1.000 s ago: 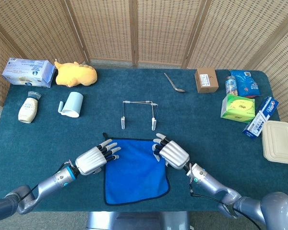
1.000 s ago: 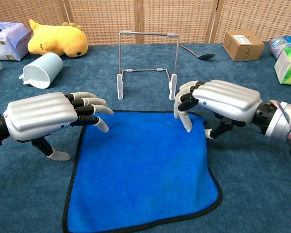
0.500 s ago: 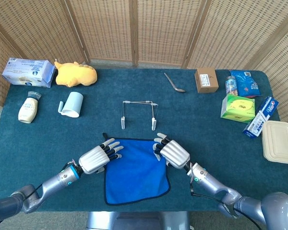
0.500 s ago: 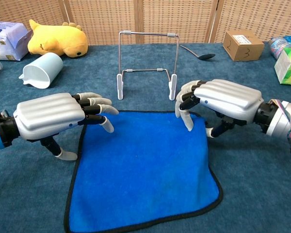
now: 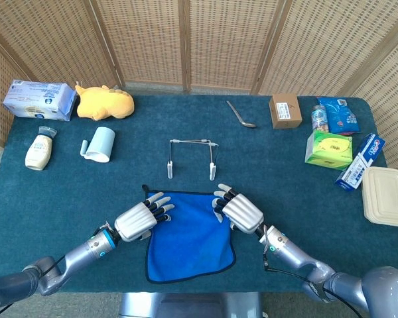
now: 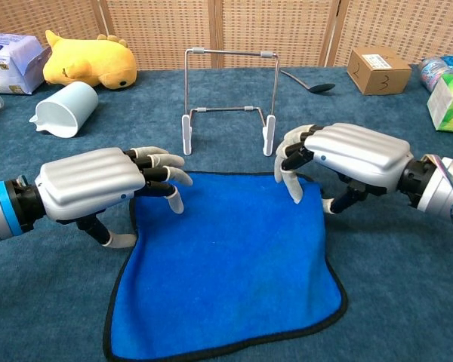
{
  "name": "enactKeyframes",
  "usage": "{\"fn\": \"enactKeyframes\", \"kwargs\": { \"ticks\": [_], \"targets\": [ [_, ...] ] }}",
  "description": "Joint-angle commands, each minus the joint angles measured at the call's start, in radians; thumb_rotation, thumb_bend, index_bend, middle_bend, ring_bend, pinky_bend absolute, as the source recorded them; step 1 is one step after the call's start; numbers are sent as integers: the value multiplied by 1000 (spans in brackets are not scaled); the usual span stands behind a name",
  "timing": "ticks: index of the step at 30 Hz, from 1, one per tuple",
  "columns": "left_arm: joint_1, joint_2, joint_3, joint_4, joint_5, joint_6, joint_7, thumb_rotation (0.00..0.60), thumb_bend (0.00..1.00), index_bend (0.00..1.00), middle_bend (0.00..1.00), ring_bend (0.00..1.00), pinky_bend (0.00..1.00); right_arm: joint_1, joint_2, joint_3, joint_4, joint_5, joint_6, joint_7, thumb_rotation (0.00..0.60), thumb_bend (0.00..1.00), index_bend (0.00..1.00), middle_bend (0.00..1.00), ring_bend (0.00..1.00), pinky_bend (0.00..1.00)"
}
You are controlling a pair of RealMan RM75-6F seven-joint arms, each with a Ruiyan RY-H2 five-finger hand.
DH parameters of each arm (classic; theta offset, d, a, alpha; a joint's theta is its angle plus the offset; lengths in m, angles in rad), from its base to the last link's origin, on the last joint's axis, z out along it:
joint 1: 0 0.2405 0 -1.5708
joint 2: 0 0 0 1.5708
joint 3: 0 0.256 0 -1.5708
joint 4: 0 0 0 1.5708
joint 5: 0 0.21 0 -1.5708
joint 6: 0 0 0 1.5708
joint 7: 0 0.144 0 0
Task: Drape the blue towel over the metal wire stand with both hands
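The blue towel [image 5: 189, 235] [image 6: 226, 271] lies flat on the table near its front edge. Beyond it stands the metal wire stand [image 5: 191, 141] [image 6: 230, 52], upright and bare. My left hand [image 5: 141, 219] [image 6: 90, 183] is at the towel's far left corner. Its fingers are spread over the cloth and its thumb is down outside the black edge. My right hand [image 5: 243, 212] [image 6: 351, 154] is at the far right corner with its fingers bent down. One fingertip [image 6: 295, 197] touches the cloth, and the thumb sits beside the edge. Neither hand holds the towel.
Far left: a light blue cup [image 5: 101, 144] [image 6: 64, 108], a yellow plush [image 5: 104, 103], a tissue pack [image 5: 38, 99] and a bottle [image 5: 39, 150]. At the back lie a spoon [image 5: 241, 114] and a cardboard box [image 5: 285, 110]. Packets and a lidded container [image 5: 386, 196] crowd the right edge.
My left hand has moved right and forward onto the towel's far left corner, nudging that edge slightly inward. The right hand has hardly moved.
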Motion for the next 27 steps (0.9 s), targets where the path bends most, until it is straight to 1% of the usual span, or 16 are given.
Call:
{"fn": "enactKeyframes", "kwargs": {
  "ticks": [1,11,20,24,27],
  "targets": [
    [0,-7,0,-1,-8,-1,-3,600,438,315,182,93,81,-1,1,0,0,0,1,1,600,403,781,389,214,162],
    [-8,-37,7,1,-25,-11,-12,600,613,311,184,97,82,-5,3,5,-1,7,3,7,600,406,779,389,216,164],
    [-13,-54,11,7,-37,-15,-17,600,684,297,181,98,82,-8,10,9,-4,11,5,7,600,410,778,389,216,166],
    [-14,-54,12,5,-42,-14,-21,600,689,323,183,99,84,-9,10,10,-3,11,6,6,600,409,777,389,216,167],
    [-14,-53,13,4,-47,-12,-23,600,690,401,197,109,91,-8,9,11,-2,10,5,4,600,410,777,389,216,166]
  ]
}}
